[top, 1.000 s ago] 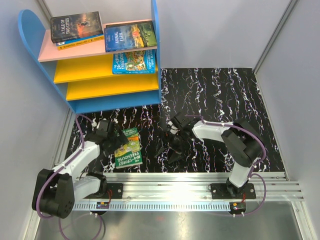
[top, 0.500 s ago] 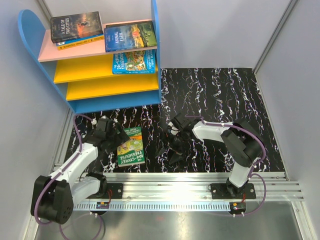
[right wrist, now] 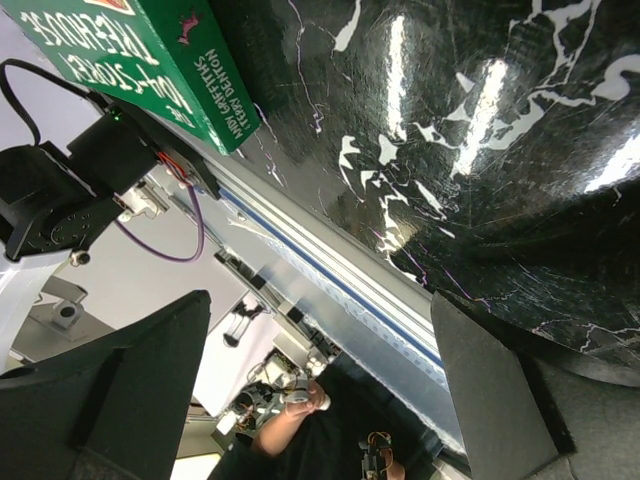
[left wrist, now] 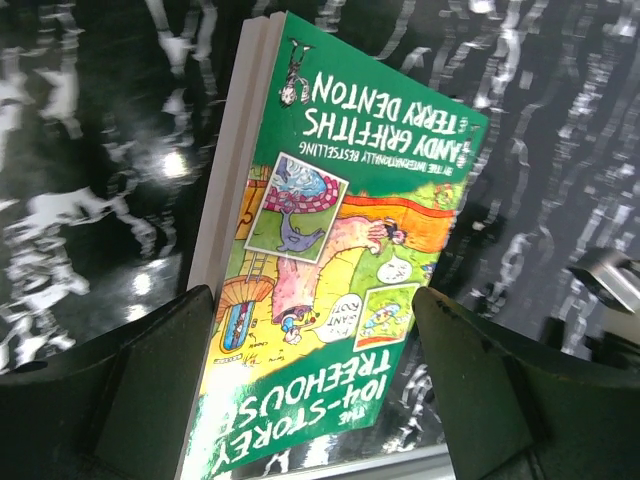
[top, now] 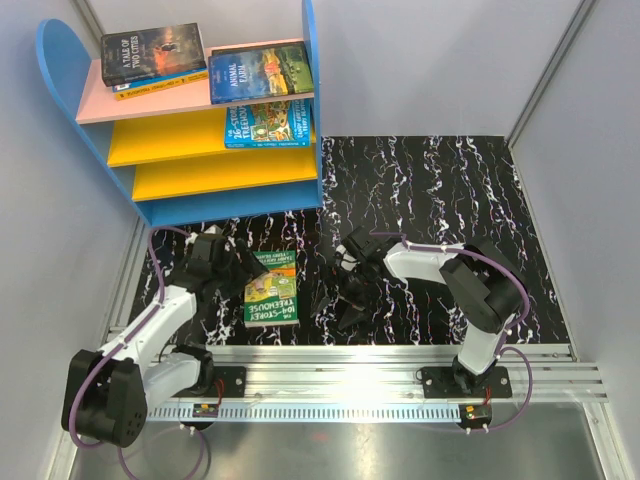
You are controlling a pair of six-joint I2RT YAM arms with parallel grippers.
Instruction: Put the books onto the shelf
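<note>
Item: green book [top: 270,295], a thin illustrated paperback lying flat on the black marbled mat [top: 430,200], near left and well short of the shelf [top: 60,60]. Left gripper [left wrist: 312,295] sits at the book's far end, fingers set wide and straddling its width, each one right at a long edge; whether they pinch or merely bracket it I cannot tell. Right gripper [right wrist: 318,300] hangs just right of the book, fingers spread wide with nothing between them. Already shelved: a dark book [top: 152,52] and a blue book [top: 260,72] on the pink top board, and another blue book [top: 265,122] on the upper yellow board. Hazards, as I judge them: a hold across so broad a span could bow the soft cover, so that the book slips out on lifting; a drooping corner could catch the shelf's front edge; the close right arm could be clipped on the way up.
</note>
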